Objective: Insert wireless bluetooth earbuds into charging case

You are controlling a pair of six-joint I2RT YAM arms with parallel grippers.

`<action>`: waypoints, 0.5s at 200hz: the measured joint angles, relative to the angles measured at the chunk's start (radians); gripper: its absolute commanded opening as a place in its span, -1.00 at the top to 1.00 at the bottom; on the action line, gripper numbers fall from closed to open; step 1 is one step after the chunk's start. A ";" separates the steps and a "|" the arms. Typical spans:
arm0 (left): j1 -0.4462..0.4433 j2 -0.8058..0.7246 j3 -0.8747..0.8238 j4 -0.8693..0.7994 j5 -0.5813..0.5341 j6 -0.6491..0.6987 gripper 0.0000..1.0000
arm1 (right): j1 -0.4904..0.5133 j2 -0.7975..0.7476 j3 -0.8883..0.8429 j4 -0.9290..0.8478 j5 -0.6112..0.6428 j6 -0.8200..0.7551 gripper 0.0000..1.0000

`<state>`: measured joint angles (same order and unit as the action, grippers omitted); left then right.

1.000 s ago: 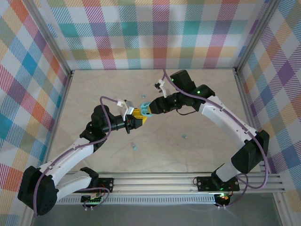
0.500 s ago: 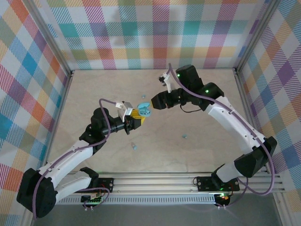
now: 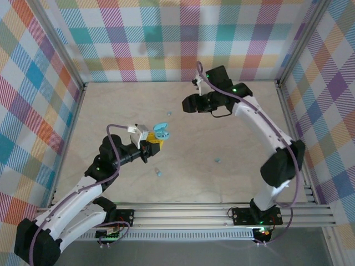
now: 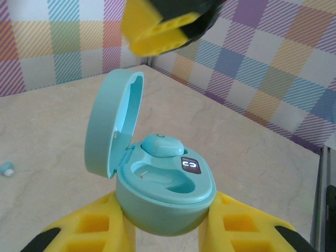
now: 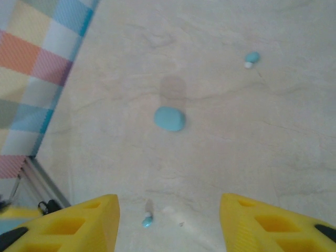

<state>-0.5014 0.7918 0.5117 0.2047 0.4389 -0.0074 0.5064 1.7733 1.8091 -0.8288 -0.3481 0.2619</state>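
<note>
Left wrist view: holds the teal charging case (image 4: 167,199) squeezed between the fingers (image 4: 252,228) of the left gripper (image 4: 168,233), lid (image 4: 107,126) swung up to the left, one seated earbud (image 4: 161,145) resting inside, just above the fingertips. Right wrist view: hangs spread apart as the right gripper (image 5: 169,215), grasping nothing, over the table (image 5: 273,131). Looks down on three loose earbuds (image 5: 169,119): one straight ahead of the gap, one farther ahead to the right, one close by the left finger.
</note>
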 measured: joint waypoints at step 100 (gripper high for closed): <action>0.000 -0.135 -0.008 -0.205 -0.053 0.028 0.92 | 0.048 0.585 0.542 -0.144 0.173 0.072 0.17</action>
<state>-0.5014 0.6567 0.5034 -0.0002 0.3862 0.0204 0.5549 2.3581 2.3512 -0.9726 -0.1753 0.3340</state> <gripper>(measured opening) 0.278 0.429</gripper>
